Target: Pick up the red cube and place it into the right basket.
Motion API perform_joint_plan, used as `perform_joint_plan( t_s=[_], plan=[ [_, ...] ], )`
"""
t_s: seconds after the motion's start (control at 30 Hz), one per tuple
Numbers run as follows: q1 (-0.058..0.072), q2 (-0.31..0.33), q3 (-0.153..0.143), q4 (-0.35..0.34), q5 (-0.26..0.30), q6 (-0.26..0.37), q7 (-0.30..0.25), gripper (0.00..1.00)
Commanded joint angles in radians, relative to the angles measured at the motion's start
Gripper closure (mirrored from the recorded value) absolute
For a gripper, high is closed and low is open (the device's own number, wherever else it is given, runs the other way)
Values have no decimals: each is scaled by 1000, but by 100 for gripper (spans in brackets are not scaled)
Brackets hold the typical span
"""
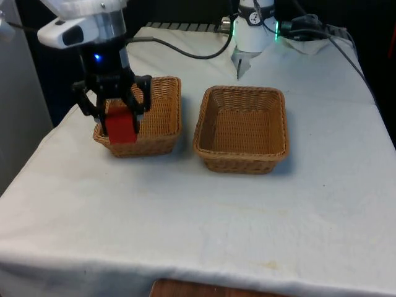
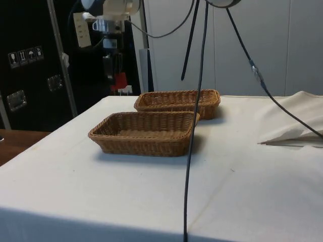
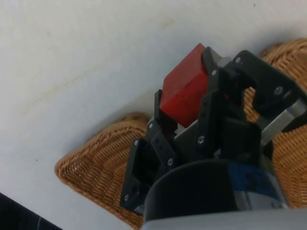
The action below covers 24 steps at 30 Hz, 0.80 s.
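Arm reaches down at the front view's left, wrist near vertical. Gripper (image 1: 122, 117) clenched on the red cube (image 1: 122, 127), fingers (image 3: 163, 125) pressing opposite faces. Cube held aloft above the cloth in front of the left basket (image 1: 162, 108), apparently clear of its rim. Right basket (image 1: 242, 128) empty, just beside the left one on the white cloth (image 1: 198, 216).

**Table and its load**

Table (image 1: 185, 216), white cloth. Two wicker baskets directly on it: one basket (image 1: 162, 117) just behind and below the jaws, second basket (image 1: 242, 129) well apart from them. Black cable (image 1: 185, 52) beyond.
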Motion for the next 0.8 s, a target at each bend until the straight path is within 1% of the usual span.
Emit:
perform_joint_plan(
  t_s=[0.0,0.1,0.13,0.2,0.23,0.27,0.5,0.53,0.57,0.77],
  plan=[
    [12,-14,-9,-21,-4,9,-4,96],
    [25,-32,-20,-46,-4,13,-11,96],
    [32,-42,-26,-61,-4,17,-15,96],
    [40,-51,-33,-75,-2,22,-22,96],
    [31,-42,-27,-58,-2,4,-14,96],
    [43,-55,-36,-81,-1,25,-25,96],
    [65,-94,-47,-134,0,53,-46,96],
    [55,-81,-40,-112,-2,34,-35,96],
    [68,-99,-49,-140,0,56,-48,96],
    [86,-117,-48,-168,2,71,-50,96]
  ],
)
